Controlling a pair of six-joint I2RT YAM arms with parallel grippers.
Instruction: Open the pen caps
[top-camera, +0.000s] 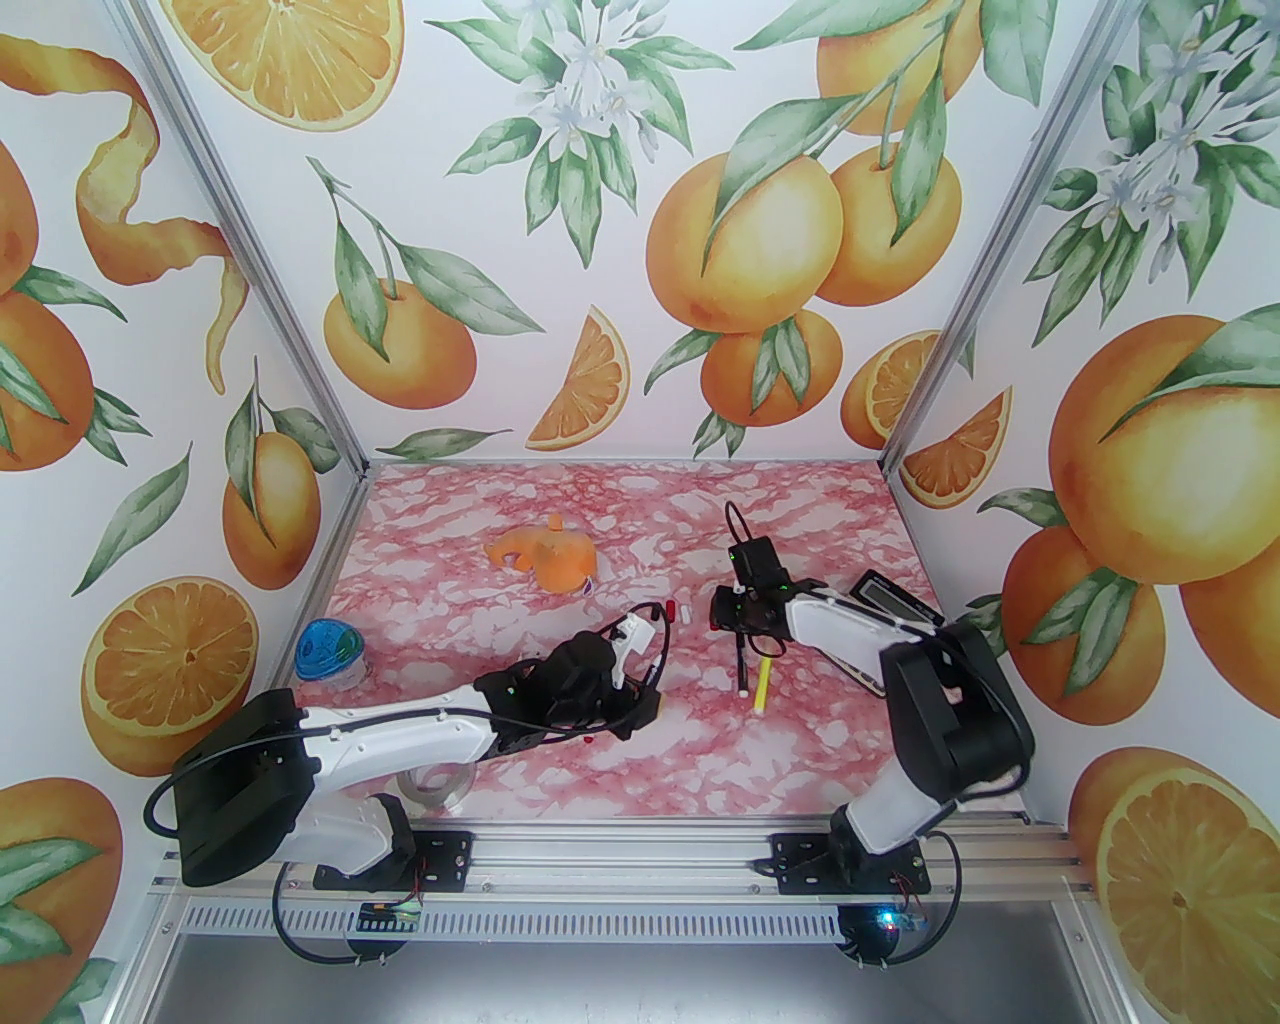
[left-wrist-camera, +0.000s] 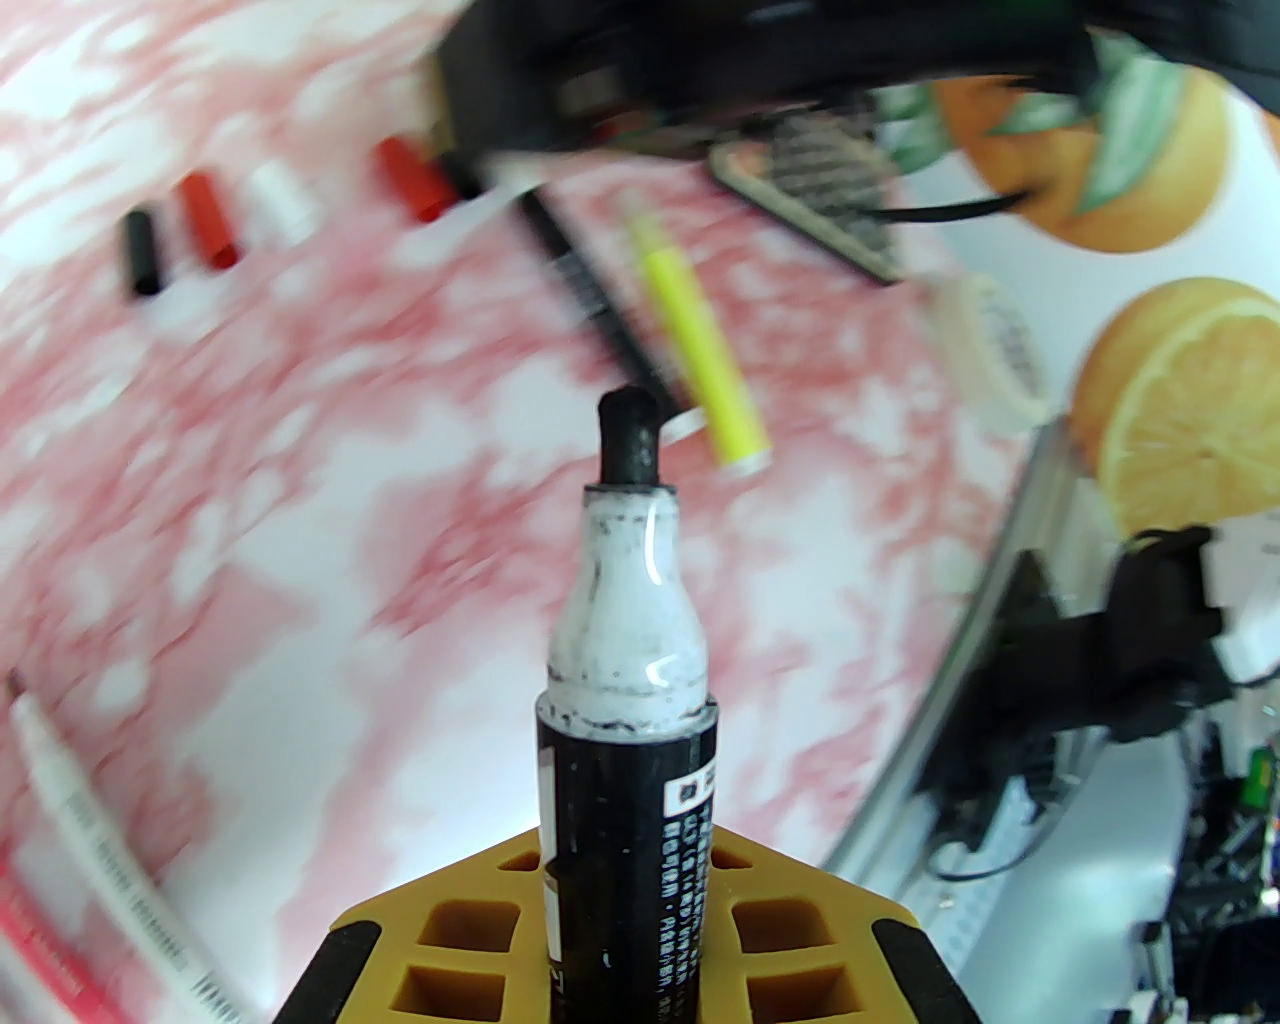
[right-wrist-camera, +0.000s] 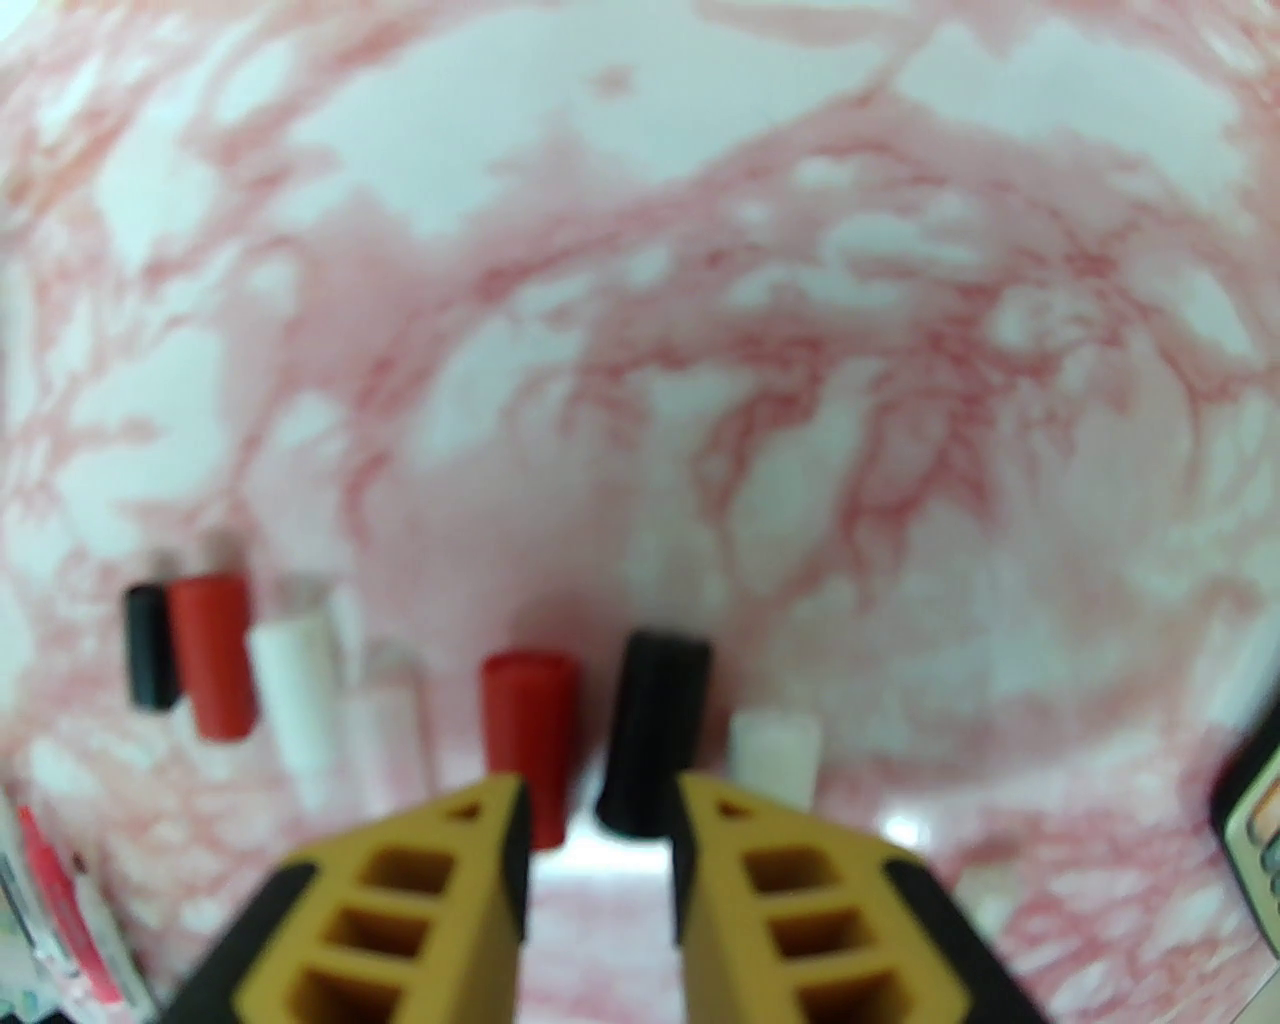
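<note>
Clamped in my left claw (left-wrist-camera: 625, 900) sits the uncapped black pen (left-wrist-camera: 625, 700); my right claw (right-wrist-camera: 600, 800) gapes empty before the black cap (right-wrist-camera: 655, 720)

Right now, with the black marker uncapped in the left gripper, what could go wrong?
1. The left gripper holds the black marker with its bare nib exposed; it may smear ink on the table if it dips.
2. The right gripper, open, hangs by a black cap lying between a red cap and a white cap; its fingers may knock them rolling.
</note>
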